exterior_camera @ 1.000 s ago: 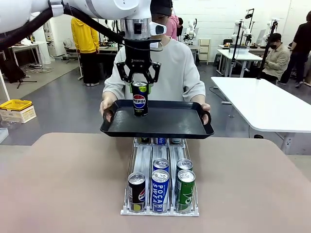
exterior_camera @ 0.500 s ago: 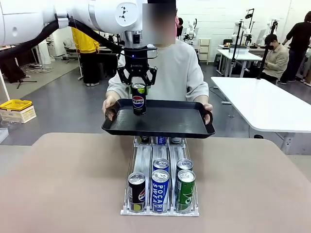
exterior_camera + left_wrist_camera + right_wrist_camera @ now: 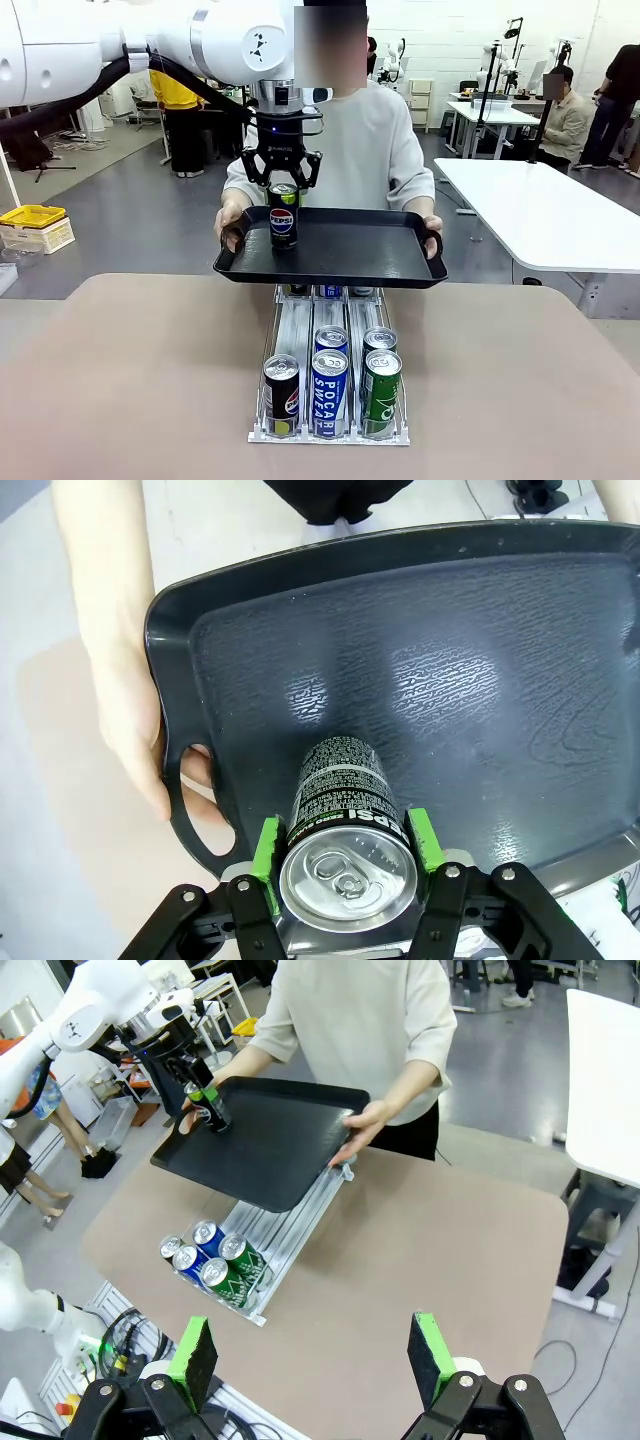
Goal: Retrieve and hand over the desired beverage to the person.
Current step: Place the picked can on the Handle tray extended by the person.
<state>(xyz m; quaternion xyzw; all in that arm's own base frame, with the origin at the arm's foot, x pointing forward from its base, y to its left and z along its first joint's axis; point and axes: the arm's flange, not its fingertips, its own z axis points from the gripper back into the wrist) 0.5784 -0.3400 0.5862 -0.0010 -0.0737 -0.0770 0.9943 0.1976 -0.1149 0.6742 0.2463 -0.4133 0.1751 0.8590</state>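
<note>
A black Pepsi can (image 3: 282, 220) stands upright with my left gripper (image 3: 283, 186) shut on its top; its base is at or just above the floor of a black tray (image 3: 365, 248), near the left end. The person (image 3: 375, 140) in a light grey sweatshirt holds that tray by both handles over the far table edge. From the left wrist view, green pads (image 3: 266, 845) press both sides of the can (image 3: 340, 780), with the tray (image 3: 450, 670) beneath and a hand (image 3: 125, 710) on its handle. My right gripper (image 3: 313, 1352) hangs open high above the table.
A wire rack (image 3: 330, 385) with several cans, Pepsi, Pocari Sweat and green ones, stands mid-table under the tray's near rim. The brown tabletop (image 3: 120, 380) spreads to both sides. A white table (image 3: 540, 210) stands at the right, with other people farther back.
My left gripper has carried the Pepsi can farther from the camera and down into the tray's left end. The person has shifted the tray slightly to the right.
</note>
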